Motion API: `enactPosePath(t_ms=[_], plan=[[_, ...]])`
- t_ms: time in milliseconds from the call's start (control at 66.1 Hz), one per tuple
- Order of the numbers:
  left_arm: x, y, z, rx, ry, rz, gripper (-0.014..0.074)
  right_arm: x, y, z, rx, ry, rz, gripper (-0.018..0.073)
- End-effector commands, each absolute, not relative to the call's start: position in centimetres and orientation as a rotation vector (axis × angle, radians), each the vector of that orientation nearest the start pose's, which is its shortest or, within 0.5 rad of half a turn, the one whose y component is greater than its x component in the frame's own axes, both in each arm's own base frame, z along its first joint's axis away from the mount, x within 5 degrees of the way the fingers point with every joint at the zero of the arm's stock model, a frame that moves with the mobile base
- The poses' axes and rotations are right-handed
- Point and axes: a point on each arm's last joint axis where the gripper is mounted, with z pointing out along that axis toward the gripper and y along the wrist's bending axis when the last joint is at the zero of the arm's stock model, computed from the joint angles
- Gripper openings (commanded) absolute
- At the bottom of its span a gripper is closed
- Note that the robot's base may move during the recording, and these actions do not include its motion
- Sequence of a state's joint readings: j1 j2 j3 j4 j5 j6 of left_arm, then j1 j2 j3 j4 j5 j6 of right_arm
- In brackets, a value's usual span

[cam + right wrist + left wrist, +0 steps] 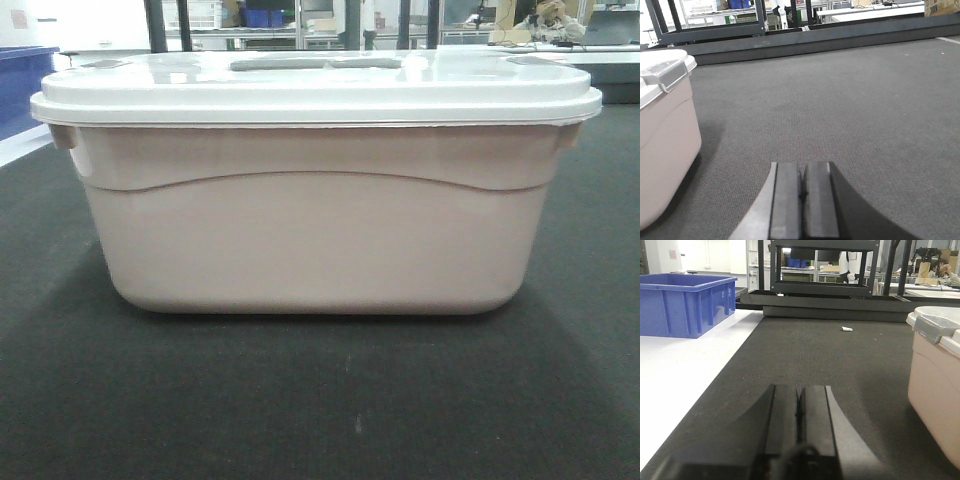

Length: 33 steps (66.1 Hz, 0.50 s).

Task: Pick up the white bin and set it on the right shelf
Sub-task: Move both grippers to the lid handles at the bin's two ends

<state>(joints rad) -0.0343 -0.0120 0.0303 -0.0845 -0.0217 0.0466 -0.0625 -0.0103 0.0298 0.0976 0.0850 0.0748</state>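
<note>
The white bin [315, 230] fills the front view: pale pinkish body, white lid with a grey recessed handle [315, 62], standing on dark carpet. Its left end shows at the right edge of the left wrist view [935, 385], with a grey latch on the lid. Its right end shows at the left edge of the right wrist view [662, 135]. My left gripper [799, 390] is shut and empty, low over the carpet to the left of the bin. My right gripper [802, 165] is shut and empty, to the right of the bin. The stainless-steel right shelf is out of view.
A blue open bin [685, 302] stands on white floor to the left. A black metal frame [822, 270] and low dark platform run across the back; they also show in the right wrist view [710, 30]. A small white scrap [846, 329] lies on the carpet.
</note>
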Motion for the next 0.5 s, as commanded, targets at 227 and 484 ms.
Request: enactPosePath(t_ms=[227, 484], plan=[[5.55, -0.12, 20.65, -0.017, 1.406, -0.064, -0.0117, 5.57, -0.38, 20.65, 0.168, 1.473, 0.075, 0.0077], [5.55, -0.11, 20.65, -0.019, 1.406, -0.065, -0.0118, 5.57, -0.38, 20.65, 0.168, 1.473, 0.075, 0.0077]])
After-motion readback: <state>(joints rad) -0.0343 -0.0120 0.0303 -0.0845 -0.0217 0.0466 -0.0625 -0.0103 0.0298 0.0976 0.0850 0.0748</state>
